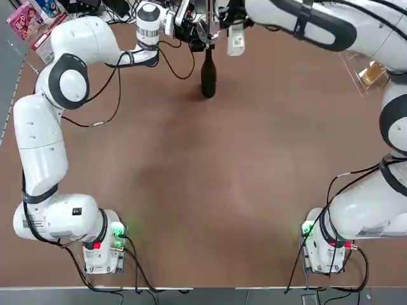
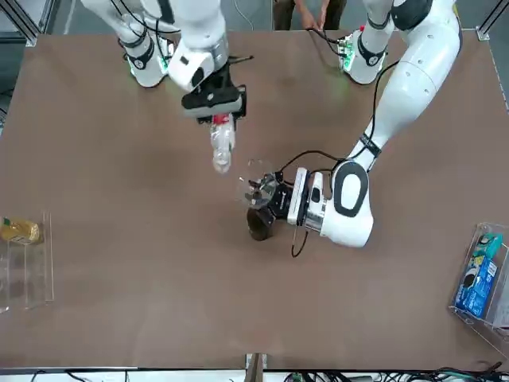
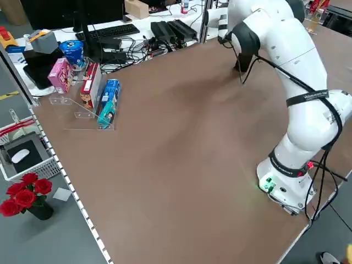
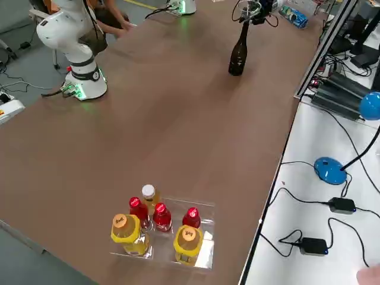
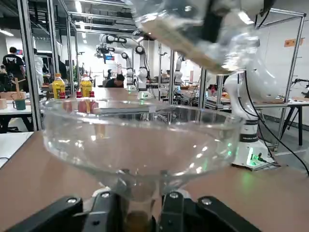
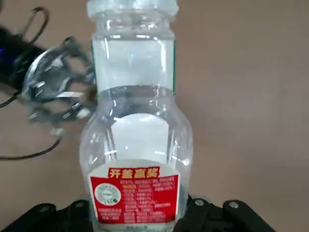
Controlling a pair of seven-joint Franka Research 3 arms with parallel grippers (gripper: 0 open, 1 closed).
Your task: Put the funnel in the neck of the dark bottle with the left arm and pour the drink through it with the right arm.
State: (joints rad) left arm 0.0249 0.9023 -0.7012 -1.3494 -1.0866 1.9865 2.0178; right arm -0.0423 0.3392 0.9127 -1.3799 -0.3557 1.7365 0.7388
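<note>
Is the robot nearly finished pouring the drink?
Not yet, I think. The funnel looks set in the neck of the dark bottle, with the left gripper right there. The right gripper holds the drink near it. Pouring seems left: I can't see any running in.

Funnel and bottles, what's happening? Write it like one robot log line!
funnel: at dark bottle top | left end effector: at funnel | right end effector: holding drink

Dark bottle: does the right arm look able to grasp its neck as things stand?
Probably not: the right end effector grips the clear bottle, while the left end effector and the funnel crowd the neck.
</note>
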